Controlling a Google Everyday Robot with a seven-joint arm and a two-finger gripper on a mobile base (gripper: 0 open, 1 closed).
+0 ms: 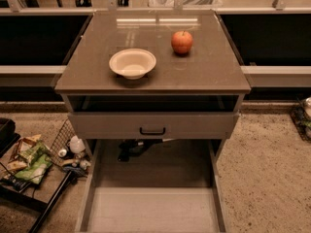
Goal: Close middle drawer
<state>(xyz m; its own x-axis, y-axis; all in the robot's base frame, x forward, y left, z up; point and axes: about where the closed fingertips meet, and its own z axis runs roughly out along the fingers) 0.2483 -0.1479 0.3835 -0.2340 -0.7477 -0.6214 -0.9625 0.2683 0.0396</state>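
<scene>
The middle drawer [153, 210] is pulled far out toward me. Its long shallow tray floor and two side walls run down to the bottom edge of the camera view. Its front and handle are cut off below that edge. Above it, the uppermost drawer front [97, 125] with a small black bar handle [152, 130] stands slightly out from the cabinet. A dark opening shows behind it. A dark shape [129, 149] lies in the shadow under the upper drawer, at the back of the tray; I cannot tell what it is. The gripper is not in view.
A cream bowl [132, 63] and a red apple [181, 42] sit on the cabinet top [209, 72]. A wire basket [60, 140] with snack bags and bottles lies on the floor at the left. Speckled floor lies to the right.
</scene>
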